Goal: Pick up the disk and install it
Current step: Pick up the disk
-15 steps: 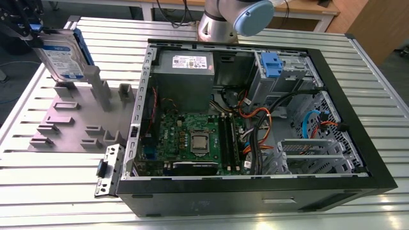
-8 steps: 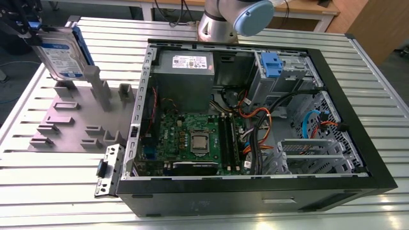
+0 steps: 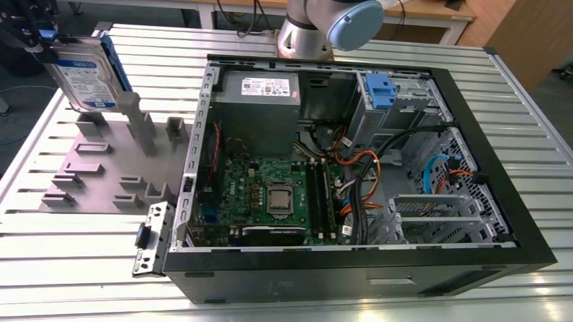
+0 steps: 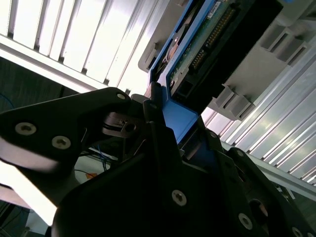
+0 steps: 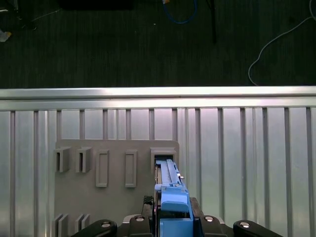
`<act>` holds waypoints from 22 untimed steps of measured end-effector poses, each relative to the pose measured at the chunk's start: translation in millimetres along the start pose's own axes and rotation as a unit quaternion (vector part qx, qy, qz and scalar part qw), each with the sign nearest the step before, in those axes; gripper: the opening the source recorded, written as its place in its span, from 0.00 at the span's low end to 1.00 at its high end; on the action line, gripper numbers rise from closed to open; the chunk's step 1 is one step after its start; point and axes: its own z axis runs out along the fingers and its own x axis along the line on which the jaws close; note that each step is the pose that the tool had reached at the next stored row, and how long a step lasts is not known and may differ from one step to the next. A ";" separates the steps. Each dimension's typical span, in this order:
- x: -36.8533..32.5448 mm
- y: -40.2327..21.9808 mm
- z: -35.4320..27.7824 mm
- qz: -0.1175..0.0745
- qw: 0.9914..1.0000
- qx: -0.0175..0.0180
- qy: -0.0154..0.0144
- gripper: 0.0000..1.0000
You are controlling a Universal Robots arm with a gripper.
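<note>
The slatted table carries an open case, which sits well apart from the fingers, toward the exterior view's right. Its board lies mostly open to view beside a tangle of cables, and the processor and memory slots there are easy to make out. The arm rises behind the case, and its upper part is cut off by the frame.

Below the fingers lies a grey plate with upright holders. The disk stands on edge and tilted, label facing out, and hangs down from the fingers over the plate's far end. Its lower edge is at a tall holder; I cannot tell whether it rests there or is just clear. In the first wrist view the disk shows edge-on, so its faces are hidden, and it reaches from the fingers to a slot on the plate.

The gripper is clenched on the disk's blue bracket, with one finger on each side. Its dark body hides most of the bracket in the second wrist view. In the exterior view the gripper is cut off at the frame's corner.
</note>
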 end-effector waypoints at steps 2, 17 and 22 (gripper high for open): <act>0.0 0.0 -0.8 0.000 1.000 0.000 0.000 0.36; -0.2 0.0 -7.7 0.000 1.000 0.000 0.000 0.36; -0.3 0.0 -8.7 0.000 1.000 0.000 0.000 0.36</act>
